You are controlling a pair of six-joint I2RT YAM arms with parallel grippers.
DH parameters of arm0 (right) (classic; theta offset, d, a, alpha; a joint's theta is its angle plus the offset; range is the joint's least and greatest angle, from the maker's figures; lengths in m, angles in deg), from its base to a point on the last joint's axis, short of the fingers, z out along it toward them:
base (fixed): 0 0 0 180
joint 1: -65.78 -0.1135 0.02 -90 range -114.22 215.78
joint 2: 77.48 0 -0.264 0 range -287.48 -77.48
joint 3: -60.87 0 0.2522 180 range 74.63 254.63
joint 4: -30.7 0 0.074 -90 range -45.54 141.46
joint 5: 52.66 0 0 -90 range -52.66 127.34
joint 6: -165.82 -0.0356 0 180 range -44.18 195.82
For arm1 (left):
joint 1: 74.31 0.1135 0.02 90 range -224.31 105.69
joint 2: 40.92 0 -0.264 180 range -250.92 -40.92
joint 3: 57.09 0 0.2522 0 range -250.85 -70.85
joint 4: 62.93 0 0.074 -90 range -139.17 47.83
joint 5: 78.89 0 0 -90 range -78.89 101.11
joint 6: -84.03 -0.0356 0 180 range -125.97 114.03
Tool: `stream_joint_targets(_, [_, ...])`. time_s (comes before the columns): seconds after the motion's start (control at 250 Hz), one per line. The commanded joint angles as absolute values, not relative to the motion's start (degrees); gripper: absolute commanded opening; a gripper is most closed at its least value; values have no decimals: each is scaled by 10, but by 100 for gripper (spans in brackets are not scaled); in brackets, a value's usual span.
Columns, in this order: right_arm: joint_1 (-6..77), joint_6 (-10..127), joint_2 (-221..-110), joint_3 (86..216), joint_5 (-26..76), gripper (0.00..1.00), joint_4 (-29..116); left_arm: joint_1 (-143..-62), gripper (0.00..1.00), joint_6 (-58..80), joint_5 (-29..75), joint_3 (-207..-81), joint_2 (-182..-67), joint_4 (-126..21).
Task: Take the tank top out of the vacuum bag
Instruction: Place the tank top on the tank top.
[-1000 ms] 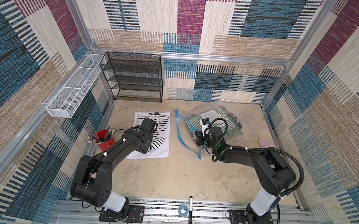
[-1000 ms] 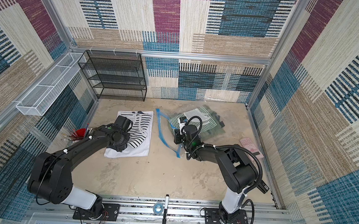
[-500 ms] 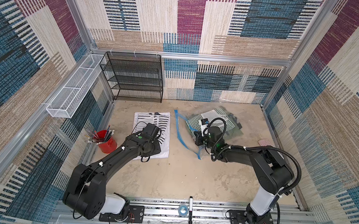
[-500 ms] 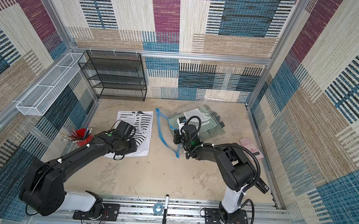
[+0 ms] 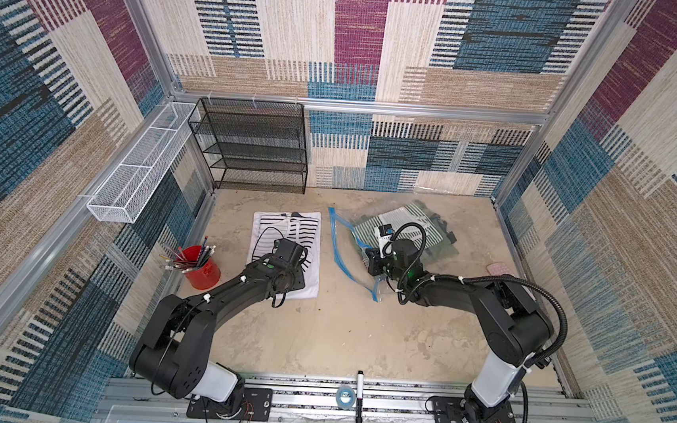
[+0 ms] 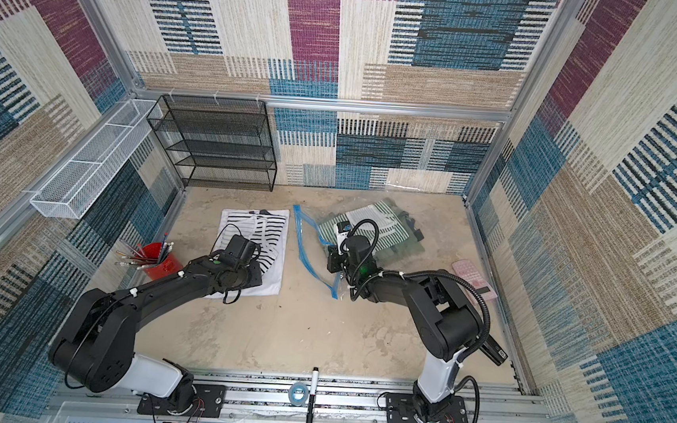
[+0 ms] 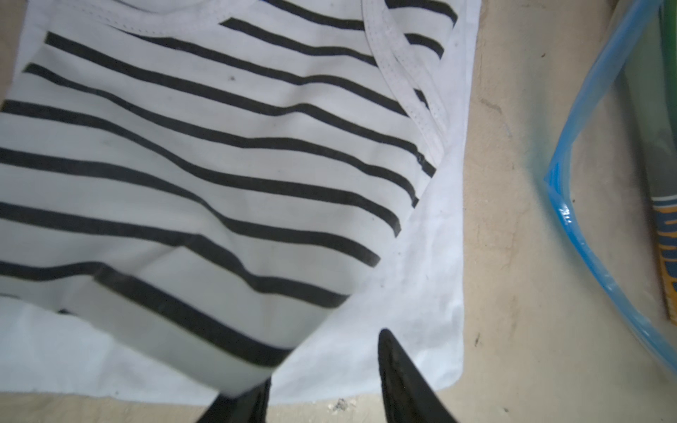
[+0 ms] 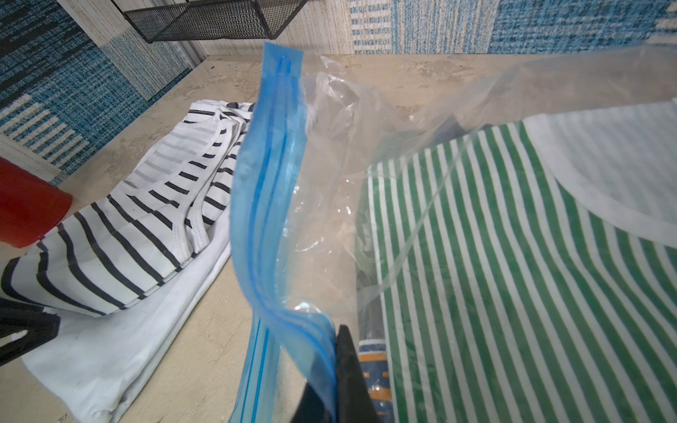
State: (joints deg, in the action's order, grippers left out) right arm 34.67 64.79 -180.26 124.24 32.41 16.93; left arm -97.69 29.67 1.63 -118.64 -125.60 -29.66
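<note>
The black-and-white striped tank top [image 5: 292, 229] [image 6: 271, 232] lies flat on a white cloth [image 7: 421, 293], left of the vacuum bag [image 5: 351, 242] and outside it. My left gripper [image 7: 326, 360] hovers at the tank top's [image 7: 219, 146] near end. Its jaws are open, and the striped hem drapes over one finger. My right gripper [image 8: 335, 351] [image 5: 374, 261] is shut on the bag's blue zip strip [image 8: 271, 183] and holds it raised. A green-striped garment [image 8: 476, 256] [image 5: 406, 226] lies inside the clear bag.
A red cup of pencils [image 5: 202, 270] stands left of the cloth. At the back left are a black mesh rack [image 5: 251, 143] and a white wire basket [image 5: 137, 172]. A pink item [image 5: 499, 270] lies at the right wall. A marker [image 5: 359, 400] and a tape roll [image 5: 345, 395] rest on the front rail.
My left gripper has drawn back toward the tank top's near end, and its jaws have opened wider. The right gripper still holds the zip strip in the same place.
</note>
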Motion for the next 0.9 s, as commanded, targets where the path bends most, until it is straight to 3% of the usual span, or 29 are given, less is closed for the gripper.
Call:
stream_joint_targets(0.0, [346,647,-1804,1247,323,0,163,-976,49,321,-12,-1186,-1274,-331])
stream_joint_targets(0.272, [346,648,-1806,1248,323,0,165,-976,45,354,-52,-1197,-1314,-357])
stream_joint_targets(0.484, [346,649,-1807,1250,323,0,166,-974,32,364,-71,-1203,-1341,-380])
stream_joint_targets(0.652, [346,650,-1807,1249,321,0,167,-969,33,362,-63,-1219,-1366,-375])
stream_joint_targets(0.804, [346,650,-1806,1250,321,0,167,-963,9,370,-48,-1218,-1362,-375])
stream_joint_targets(0.896, [346,650,-1806,1251,318,0,168,-962,3,374,-42,-1214,-1341,-369])
